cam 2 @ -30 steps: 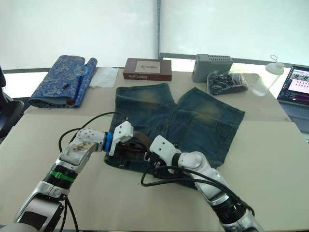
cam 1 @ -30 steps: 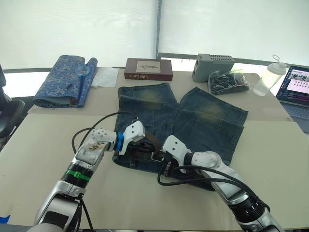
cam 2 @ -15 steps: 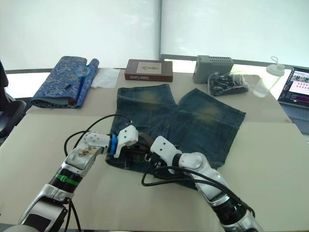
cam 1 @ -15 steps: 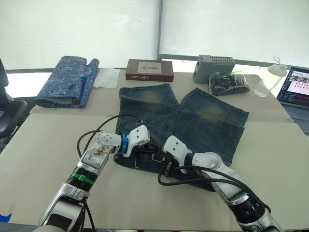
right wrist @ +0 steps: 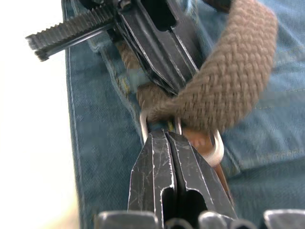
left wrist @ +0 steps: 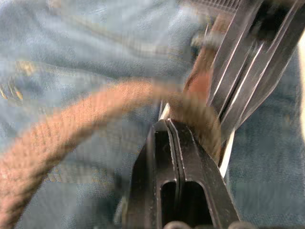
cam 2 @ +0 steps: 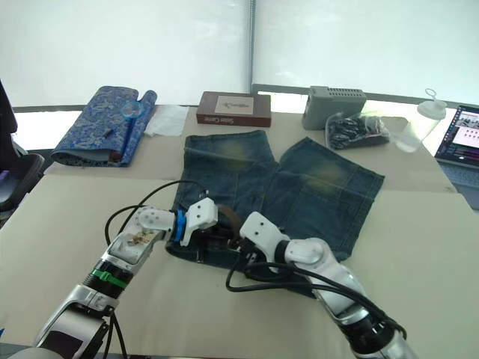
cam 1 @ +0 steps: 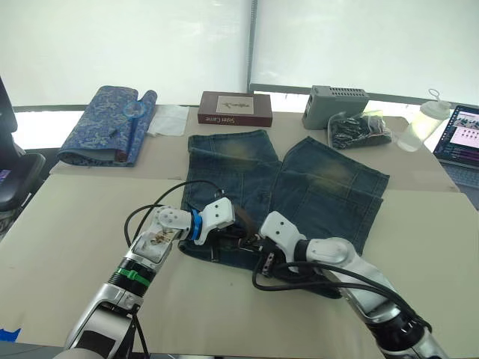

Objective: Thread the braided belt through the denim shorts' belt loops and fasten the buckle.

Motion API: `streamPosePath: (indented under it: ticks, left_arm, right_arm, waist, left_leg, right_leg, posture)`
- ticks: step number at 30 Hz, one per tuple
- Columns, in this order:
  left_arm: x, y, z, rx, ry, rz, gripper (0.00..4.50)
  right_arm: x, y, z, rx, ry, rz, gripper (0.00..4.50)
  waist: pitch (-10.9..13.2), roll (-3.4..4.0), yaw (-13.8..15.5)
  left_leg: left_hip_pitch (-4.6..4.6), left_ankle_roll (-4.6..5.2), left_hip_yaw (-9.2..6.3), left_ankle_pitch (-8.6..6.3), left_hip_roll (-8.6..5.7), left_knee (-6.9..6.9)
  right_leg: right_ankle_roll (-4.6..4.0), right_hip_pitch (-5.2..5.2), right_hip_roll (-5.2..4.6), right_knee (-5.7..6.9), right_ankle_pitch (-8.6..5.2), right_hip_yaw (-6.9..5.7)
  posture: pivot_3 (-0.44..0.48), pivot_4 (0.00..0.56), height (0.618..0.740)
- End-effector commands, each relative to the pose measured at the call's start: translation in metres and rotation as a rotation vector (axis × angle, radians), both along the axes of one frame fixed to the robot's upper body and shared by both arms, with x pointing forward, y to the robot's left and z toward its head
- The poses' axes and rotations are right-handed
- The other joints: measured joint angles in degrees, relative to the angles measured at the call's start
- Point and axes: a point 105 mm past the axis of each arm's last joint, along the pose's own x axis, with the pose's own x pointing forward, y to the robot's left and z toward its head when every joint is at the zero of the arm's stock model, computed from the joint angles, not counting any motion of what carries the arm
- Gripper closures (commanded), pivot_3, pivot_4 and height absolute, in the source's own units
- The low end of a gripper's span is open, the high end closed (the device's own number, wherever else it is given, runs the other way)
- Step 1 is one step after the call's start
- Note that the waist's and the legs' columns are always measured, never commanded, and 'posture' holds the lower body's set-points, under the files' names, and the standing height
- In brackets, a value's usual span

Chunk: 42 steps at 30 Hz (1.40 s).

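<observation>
The denim shorts lie flat on the table, waistband towards me. At the waistband's left part a short arc of the braided belt stands up between my two grippers. My left gripper is shut, its fingertips pressed on the belt. My right gripper is shut on the silver buckle, where the braided belt wraps around the frame. The two grippers nearly touch. At least one belt loop shows beside them.
Along the far edge of the table stand a blue patterned fabric roll, a white sheet, a brown box, a grey box, a bag of dark items, a plastic bottle and a laptop.
My left gripper has edged to the right, closer to the right gripper at the waistband. The whole view has shifted a little.
</observation>
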Motion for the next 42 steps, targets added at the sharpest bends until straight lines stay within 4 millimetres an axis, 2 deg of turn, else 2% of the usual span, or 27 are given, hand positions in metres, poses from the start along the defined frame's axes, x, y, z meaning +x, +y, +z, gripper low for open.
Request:
streamPosePath:
  ticks: [1,11,18,24,29,34,38,40,42]
  left_arm:
    - [-0.001,0.008,-0.024,0.075,0.055,0.023,4.47]
    - [0.005,0.007,-0.024,0.076,0.034,0.020,4.47]
    - [0.007,0.005,-0.017,0.057,0.019,0.017,4.47]
    - [0.006,0.005,-0.017,0.057,0.011,0.019,4.47]
    - [0.005,0.005,-0.019,0.059,0.007,0.022,4.47]
    - [0.005,0.006,-0.019,0.056,0.004,0.027,4.47]
    - [0.006,0.006,-0.015,0.039,0.005,0.041,4.47]
    - [0.009,0.006,-0.008,0.014,0.009,0.061,4.47]
    - [0.011,0.006,0.000,-0.017,0.020,0.083,4.47]
  right_arm:
    - [-0.008,-0.017,-0.016,-0.048,0.111,-0.067,4.50]
    - [0.000,-0.020,0.000,-0.027,0.046,-0.126,4.50]
    - [0.007,-0.006,0.021,0.061,-0.016,-0.088,4.50]
    - [-0.005,0.010,0.038,0.218,0.033,0.004,4.50]
    - [0.004,0.009,0.047,0.293,0.025,-0.041,4.50]
    - [0.018,0.000,0.031,0.191,0.012,-0.126,4.50]
    - [0.016,0.005,0.010,0.131,0.066,-0.114,4.50]
    - [0.013,0.006,-0.004,0.088,0.096,-0.102,4.50]
    - [0.012,0.007,-0.009,0.085,0.107,-0.101,4.50]
  waist:
    - [-0.04,0.00,0.01]
    - [-0.08,0.02,0.02]
    - [-0.07,0.03,-0.16]
    - [-0.06,0.03,-0.10]
    - [-0.06,0.03,-0.09]
    - [-0.06,0.04,-0.12]
    - [-0.06,0.04,-0.44]
    - [-0.06,0.04,-0.67]
    - [-0.06,0.04,-0.80]
  left_leg:
    - [0.00,0.00,-0.01,0.00,0.00,0.00]
    - [0.01,-0.02,0.01,0.01,0.01,0.08]
    - [-0.02,-0.06,0.03,0.05,0.02,0.09]
    - [-0.10,-0.05,0.02,0.06,0.01,0.09]
    - [-0.26,0.00,0.00,0.03,0.01,0.09]
    - [-0.29,0.00,0.00,0.04,0.00,0.09]
    - [-0.31,0.00,0.01,0.04,0.00,0.09]
    - [-0.31,0.00,0.00,0.04,0.01,0.08]
    - [-0.31,0.00,-0.01,0.03,0.01,0.08]
  right_leg:
    - [-0.03,0.00,0.00,-0.01,-0.01,-0.01]
    - [-0.10,0.00,-0.06,0.00,-0.09,-0.01]
    - [-0.08,0.00,-0.05,0.07,-0.06,-0.01]
    - [-0.07,0.00,-0.04,0.07,0.10,-0.01]
    - [0.16,-0.06,-0.01,0.07,0.20,-0.02]
    - [0.15,-0.08,-0.01,0.06,0.20,-0.02]
    - [0.10,-0.12,-0.01,0.08,0.16,-0.02]
    - [0.13,-0.12,0.03,0.10,0.16,-0.03]
    - [0.17,-0.10,0.04,0.12,0.13,-0.04]
  posture:
    - [0.000,0.150,0.740]
    - [0.000,0.150,0.740]
    - [0.000,0.150,0.740]
    - [0.000,0.150,0.740]
    - [0.000,0.150,0.740]
    - [0.000,0.150,0.740]
    - [0.000,0.150,0.740]
    - [0.000,0.150,0.740]
    - [0.000,0.150,0.740]
